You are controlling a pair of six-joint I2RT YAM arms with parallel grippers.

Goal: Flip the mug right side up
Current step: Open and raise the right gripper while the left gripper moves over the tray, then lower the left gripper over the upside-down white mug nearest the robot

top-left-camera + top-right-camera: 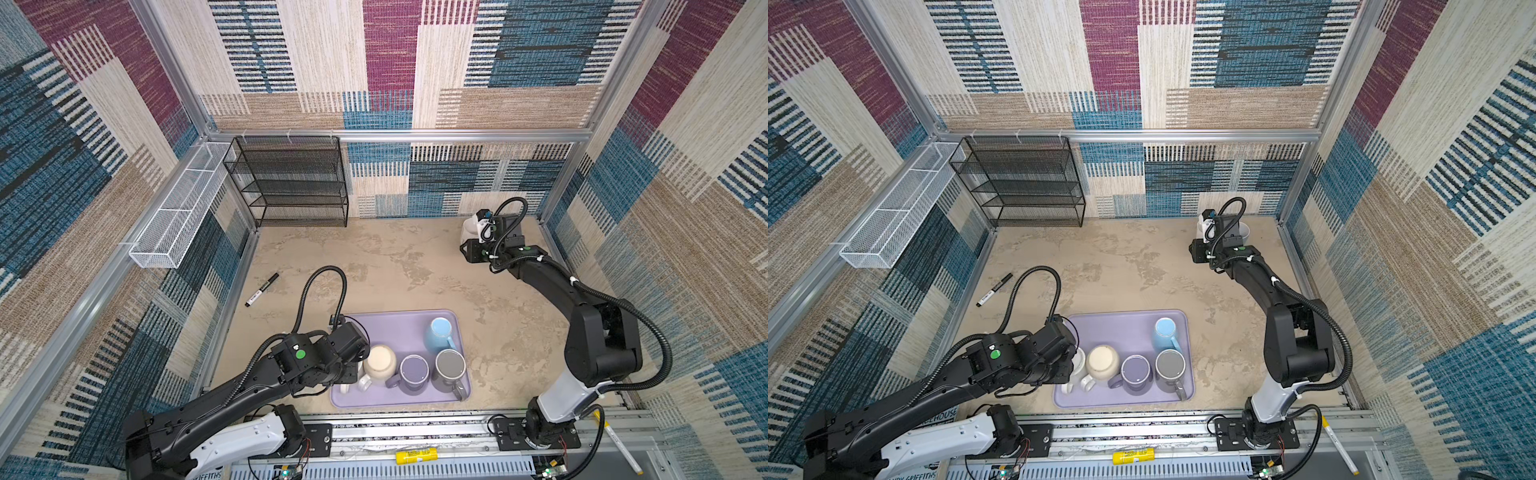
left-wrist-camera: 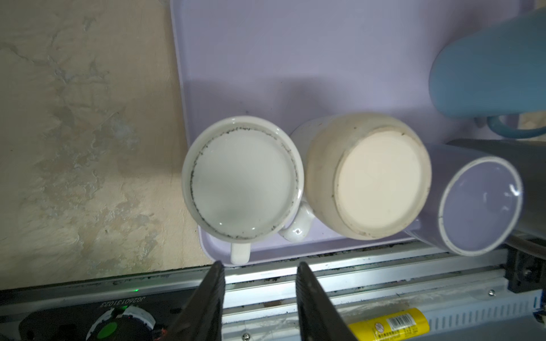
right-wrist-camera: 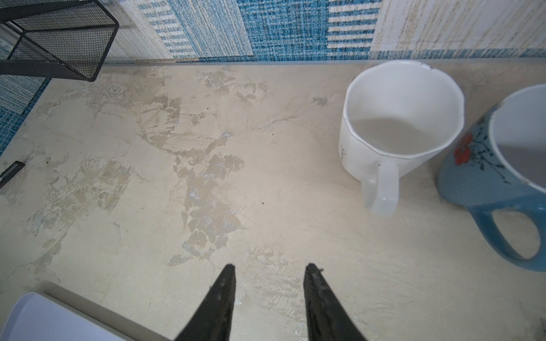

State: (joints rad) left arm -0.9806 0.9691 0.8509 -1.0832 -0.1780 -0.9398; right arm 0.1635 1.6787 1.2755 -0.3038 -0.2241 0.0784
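Several mugs stand upside down on the lavender tray (image 1: 395, 328). A white mug (image 2: 242, 177) sits at the tray's front left corner, its handle (image 2: 240, 251) pointing at my left gripper (image 2: 260, 265). That gripper is open and empty, just short of the handle. Beside the white mug are a cream mug (image 1: 380, 361), a purple mug (image 1: 414, 370) and a grey mug (image 1: 450, 363), with a light blue mug (image 1: 439, 332) behind them. My right gripper (image 3: 270, 267) hangs open over bare table at the back right, holding nothing.
Two upright mugs stand by the back wall near the right gripper, a white one (image 3: 401, 118) and a blue flowered one (image 3: 487, 165). A black marker (image 1: 262, 289) lies left of the tray. A black mesh rack (image 1: 291, 183) and white wire basket (image 1: 174, 208) line the back left.
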